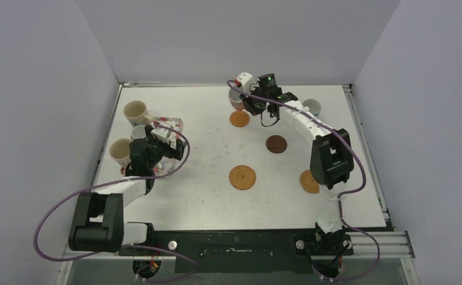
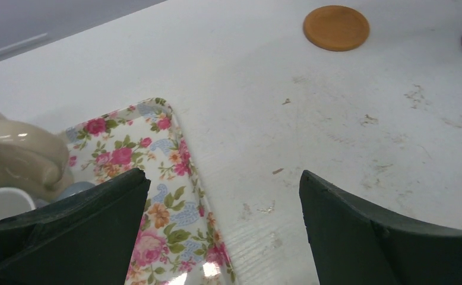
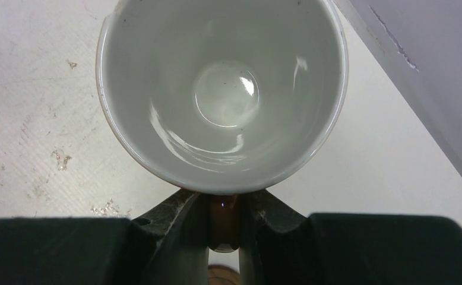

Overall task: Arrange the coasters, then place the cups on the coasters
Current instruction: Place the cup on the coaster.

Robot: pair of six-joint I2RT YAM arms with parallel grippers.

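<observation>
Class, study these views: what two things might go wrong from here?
The right gripper pinches the pink cup only by its handle; it may swing or slip before reaching the orange coaster. The open left gripper hangs over the floral tray near a cream cup and might knock it.

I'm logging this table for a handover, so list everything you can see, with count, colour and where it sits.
orange coasters: three, orange-tan; far centre, near centre (woven), half hidden behind the right arm
dark brown coaster: one, centre-right
cream cups: two, left edge beside the tray
light blue cup: one, between the cream cups
pink cup: one, salmon-pink, far centre, held
grey cup: one, far right
tray: one, floral, left side
table: one, white
left end effector: open, over the tray's edge
right end effector: shut on the pink cup's handle
</observation>
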